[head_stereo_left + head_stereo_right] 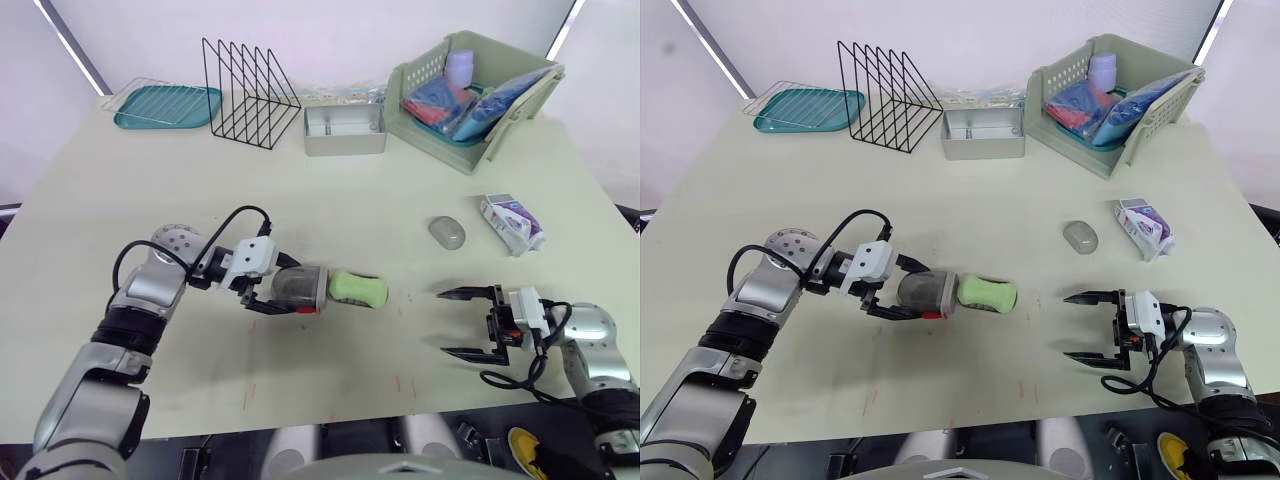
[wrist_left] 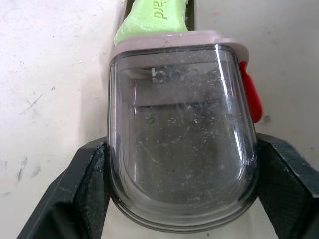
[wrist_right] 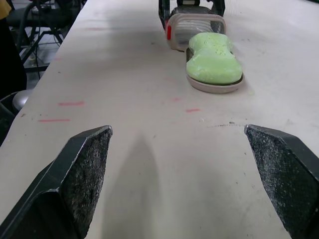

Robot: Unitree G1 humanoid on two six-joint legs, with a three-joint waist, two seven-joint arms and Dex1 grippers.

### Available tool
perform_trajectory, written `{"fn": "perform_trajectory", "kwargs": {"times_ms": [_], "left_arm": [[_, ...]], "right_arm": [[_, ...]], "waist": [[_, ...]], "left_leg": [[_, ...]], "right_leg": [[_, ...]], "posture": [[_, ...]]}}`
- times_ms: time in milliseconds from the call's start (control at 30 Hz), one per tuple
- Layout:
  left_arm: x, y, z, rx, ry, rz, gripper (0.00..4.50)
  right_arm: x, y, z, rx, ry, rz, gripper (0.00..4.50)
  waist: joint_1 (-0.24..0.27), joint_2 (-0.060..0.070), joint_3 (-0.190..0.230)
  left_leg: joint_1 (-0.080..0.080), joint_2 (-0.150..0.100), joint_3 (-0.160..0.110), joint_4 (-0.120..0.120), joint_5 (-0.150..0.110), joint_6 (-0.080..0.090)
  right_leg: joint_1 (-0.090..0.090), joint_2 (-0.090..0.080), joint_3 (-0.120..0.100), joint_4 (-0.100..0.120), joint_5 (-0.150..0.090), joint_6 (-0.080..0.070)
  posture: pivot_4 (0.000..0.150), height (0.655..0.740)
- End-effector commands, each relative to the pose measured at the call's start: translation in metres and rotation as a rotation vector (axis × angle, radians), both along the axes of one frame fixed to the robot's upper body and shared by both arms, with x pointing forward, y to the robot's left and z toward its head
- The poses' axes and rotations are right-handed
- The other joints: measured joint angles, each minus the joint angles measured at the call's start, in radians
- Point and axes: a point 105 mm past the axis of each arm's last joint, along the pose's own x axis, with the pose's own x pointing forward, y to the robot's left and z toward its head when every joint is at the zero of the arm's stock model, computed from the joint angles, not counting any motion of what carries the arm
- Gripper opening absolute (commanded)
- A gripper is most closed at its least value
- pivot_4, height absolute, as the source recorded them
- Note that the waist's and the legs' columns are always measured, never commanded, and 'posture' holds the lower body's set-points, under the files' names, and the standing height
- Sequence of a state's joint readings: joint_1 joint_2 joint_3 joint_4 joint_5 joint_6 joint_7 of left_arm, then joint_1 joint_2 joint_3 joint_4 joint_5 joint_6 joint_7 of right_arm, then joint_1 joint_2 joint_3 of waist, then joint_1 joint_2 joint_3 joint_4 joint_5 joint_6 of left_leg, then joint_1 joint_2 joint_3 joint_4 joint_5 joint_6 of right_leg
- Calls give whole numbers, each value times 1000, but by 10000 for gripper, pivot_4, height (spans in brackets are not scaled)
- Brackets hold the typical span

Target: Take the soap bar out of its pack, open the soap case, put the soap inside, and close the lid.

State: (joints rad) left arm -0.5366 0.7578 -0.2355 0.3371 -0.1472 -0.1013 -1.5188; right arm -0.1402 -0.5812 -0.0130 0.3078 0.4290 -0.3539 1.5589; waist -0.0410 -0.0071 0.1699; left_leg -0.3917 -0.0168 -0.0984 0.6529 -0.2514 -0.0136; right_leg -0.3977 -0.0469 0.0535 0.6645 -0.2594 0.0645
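Letters pressed into the pale green soap bar (image 2: 154, 20), at the rim of the clear smoky plastic lid (image 2: 182, 134): "ard" reads, nothing more. Print on the white-and-purple soap pack (image 1: 512, 222) is too small to read.

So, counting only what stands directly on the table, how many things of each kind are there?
green soap bar: 0
soap case: 1
soap pack: 1
grey oval piece: 1
black wire rack: 1
teal tray: 1
open grey box: 1
green basket: 1
Total: 7
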Motion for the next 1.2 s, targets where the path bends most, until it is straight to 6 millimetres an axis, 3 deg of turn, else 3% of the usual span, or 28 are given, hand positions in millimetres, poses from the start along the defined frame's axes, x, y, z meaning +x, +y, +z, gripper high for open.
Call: {"fn": "perform_trajectory", "kwargs": {"times_ms": [33, 133, 300, 400, 467, 600, 700, 933, 1200], "left_arm": [[5, 4, 10, -13, -45, 20, 34469], [6, 4, 10, -13, -49, 26, 34469], [5, 5, 10, -12, -51, 30, 34469], [3, 4, 11, -17, -50, 31, 34469], [3, 3, 11, -19, -51, 32, 34469], [0, 3, 10, -20, -48, 39, 34469], [-2, 5, 8, -13, -42, 49, 34469], [-6, 5, 7, -17, -37, 55, 34469], [-6, 4, 8, -17, -41, 54, 34469]], "right_arm": [[7, -1, 6, -2, -24, -24, 45000], [11, 2, 10, -8, -29, -35, 45000], [23, 24, 34, 0, -26, -32, 45000], [36, 57, 59, -14, -18, -26, 45000], [38, 71, 64, -46, -23, -25, 45000], [38, 104, 63, -135, -25, -18, 45000], [37, 118, 61, -186, -11, -21, 45000], [46, 125, 47, -285, 11, -116, 45000], [42, 127, 34, -343, 84, -133, 45000]], "waist": [[0, 0, 0], [0, 0, 0], [-1, 0, 0], [-2, 0, 0], [-1, 0, 0], [3, 0, 0], [2, 0, 0], [1, 0, 0], [0, 0, 0]], "left_leg": [[0, 0, 0, 0, 0, 0], [0, 0, 0, 0, 0, 0], [0, 0, 0, 0, 0, 0], [0, 0, 0, 0, 0, 0], [-1, 0, 0, 0, 0, 0], [-3, -1, -3, 0, 0, 0], [-4, -3, -3, 1, 0, 0], [-4, -3, -4, 1, 0, 0], [-4, -3, -4, 1, 0, 0]], "right_leg": [[0, 0, 0, 0, 0, 0], [0, 0, 0, 0, 0, 0], [0, 0, 0, 0, 0, 0], [-1, 0, 0, 1, 0, 0], [-2, 0, 0, 1, 0, 0], [-3, 0, -2, 1, 0, 0], [-3, -1, -1, 1, 0, 0], [-3, -1, -2, 1, 0, 0], [-3, -1, -2, 1, 0, 0]], "posture": [[1500, 7400], [1500, 7400], [1500, 7400], [1500, 7400], [1500, 7400], [1500, 7400], [1500, 7400], [1500, 7400], [1500, 7400]]}}
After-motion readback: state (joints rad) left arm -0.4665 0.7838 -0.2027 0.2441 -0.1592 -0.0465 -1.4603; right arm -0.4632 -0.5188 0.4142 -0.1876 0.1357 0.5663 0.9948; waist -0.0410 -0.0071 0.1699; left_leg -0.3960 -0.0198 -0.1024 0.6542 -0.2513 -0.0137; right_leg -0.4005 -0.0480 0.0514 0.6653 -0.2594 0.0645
